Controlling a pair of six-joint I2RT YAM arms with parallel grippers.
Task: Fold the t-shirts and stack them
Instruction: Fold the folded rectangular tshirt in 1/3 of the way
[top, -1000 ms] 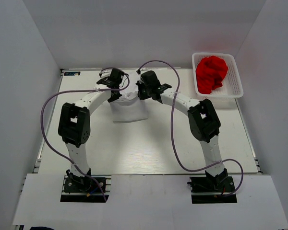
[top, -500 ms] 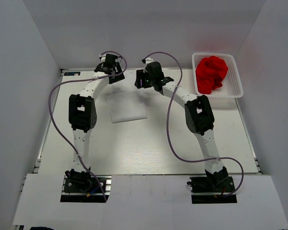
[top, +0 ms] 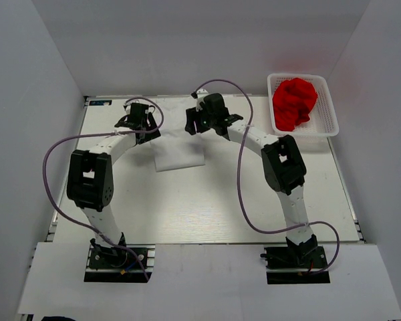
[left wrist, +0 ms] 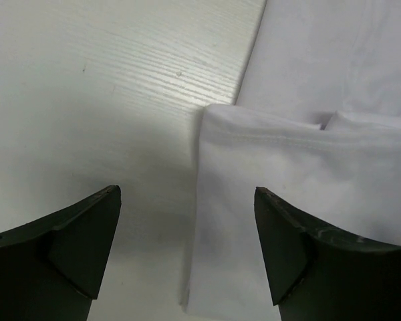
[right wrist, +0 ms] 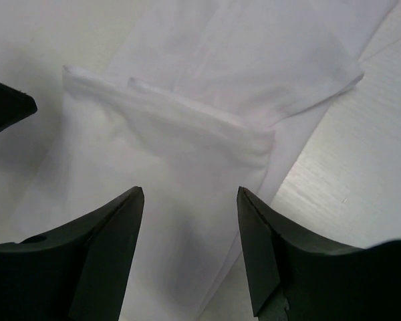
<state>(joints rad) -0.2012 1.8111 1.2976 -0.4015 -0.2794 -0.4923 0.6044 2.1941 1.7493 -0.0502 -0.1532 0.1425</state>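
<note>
White t-shirt point(top: 179, 152) folded, left pincer point(left wrist: 187, 192) over its edge, right pincer point(right wrist: 190, 192) above

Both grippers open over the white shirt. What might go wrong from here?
The left gripper and right gripper hover over the loose layered edge of the folded white t-shirt; their fingers might snag it and undo the fold. The red t-shirt lies crumpled in the basket; pulling it out might drag the basket.

This looks like a robotics lab test cell. Plain white panels point(top: 200, 47) box in a pale wood-grain worktop point(top: 187, 207) on three sides. Two jointed arms, left point(top: 88, 182) and right point(top: 284, 166), are bolted along the lower edge of the overhead view, trailing loose purple cables point(top: 238, 180).
</note>
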